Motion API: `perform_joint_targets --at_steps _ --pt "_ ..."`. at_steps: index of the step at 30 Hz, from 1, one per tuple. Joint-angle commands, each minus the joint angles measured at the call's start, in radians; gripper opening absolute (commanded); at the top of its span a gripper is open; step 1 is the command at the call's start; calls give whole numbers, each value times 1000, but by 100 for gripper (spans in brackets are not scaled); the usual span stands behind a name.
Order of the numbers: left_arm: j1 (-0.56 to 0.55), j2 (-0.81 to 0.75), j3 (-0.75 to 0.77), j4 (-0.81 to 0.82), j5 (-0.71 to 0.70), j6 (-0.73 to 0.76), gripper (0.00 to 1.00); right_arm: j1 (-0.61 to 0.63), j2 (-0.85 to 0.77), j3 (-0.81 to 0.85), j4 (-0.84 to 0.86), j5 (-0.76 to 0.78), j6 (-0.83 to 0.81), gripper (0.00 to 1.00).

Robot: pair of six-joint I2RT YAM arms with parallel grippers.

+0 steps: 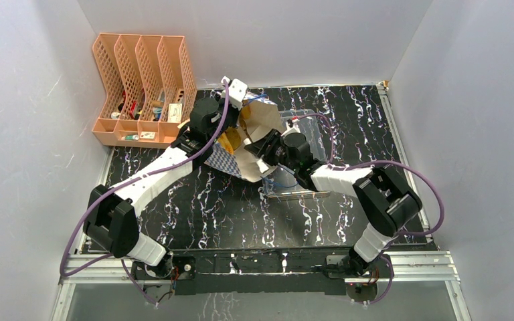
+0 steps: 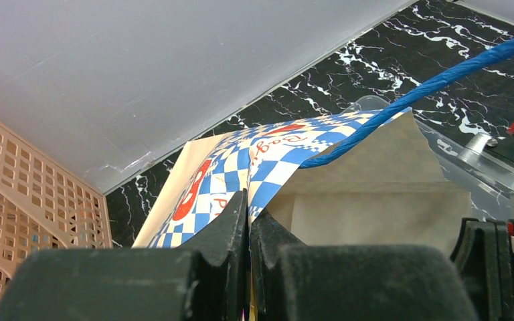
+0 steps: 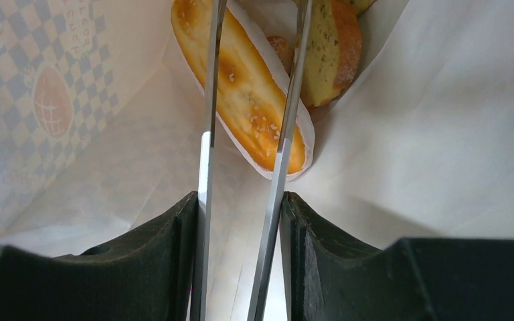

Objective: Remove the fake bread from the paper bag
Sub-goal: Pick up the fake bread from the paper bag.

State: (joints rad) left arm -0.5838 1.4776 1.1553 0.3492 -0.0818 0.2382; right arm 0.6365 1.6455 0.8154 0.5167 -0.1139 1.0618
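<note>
The black marbled tabletop (image 1: 227, 207) fills my overhead view, though my own two arms cover much of its middle. Far left stands the peach mesh organizer (image 1: 140, 87). Centre back is the paper bag (image 1: 258, 120), mouth gaping, with a clear plastic tray (image 1: 318, 134) just beside it, its edges barely readable.

My left arm (image 1: 167, 167) stretches across from the left. Its jaws are shut tight on the bag's checkered rim, paper pinched between them. The blue cord handle (image 2: 442, 80) crosses above and runs out of frame.

My right arm (image 1: 334, 177) is at the bag's mouth, and the wrist hides only part of the inside from above. Its jaws are clamped on the metal tongs (image 3: 205, 174). The two blades stand apart and their tips are cut off at the top edge.

Deep in the bag lies the long sesame loaf (image 3: 251, 93), between the blades; whether they touch it, I can't tell. Behind it is a crusted slice (image 3: 328, 53), half out of frame, and a brown scrap too hidden to name.
</note>
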Motion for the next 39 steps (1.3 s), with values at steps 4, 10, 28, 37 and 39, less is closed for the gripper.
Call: perform_joint_targets --at_steps 4,10,28,37,39 --pt "-7 -31 20 -9 48 -19 0 -15 66 64 186 -59 39 33" --pt "-8 -30 21 -16 54 -18 0 -17 124 102 216 -78 50 34" --pt "-15 -34 10 -4 43 -27 0 -21 149 98 304 -133 79 35" --pt "-25 -14 17 -4 48 -29 0 -26 171 128 296 -116 85 7" --pt "-25 -14 16 -5 43 -25 0 -26 159 112 314 -117 84 2"
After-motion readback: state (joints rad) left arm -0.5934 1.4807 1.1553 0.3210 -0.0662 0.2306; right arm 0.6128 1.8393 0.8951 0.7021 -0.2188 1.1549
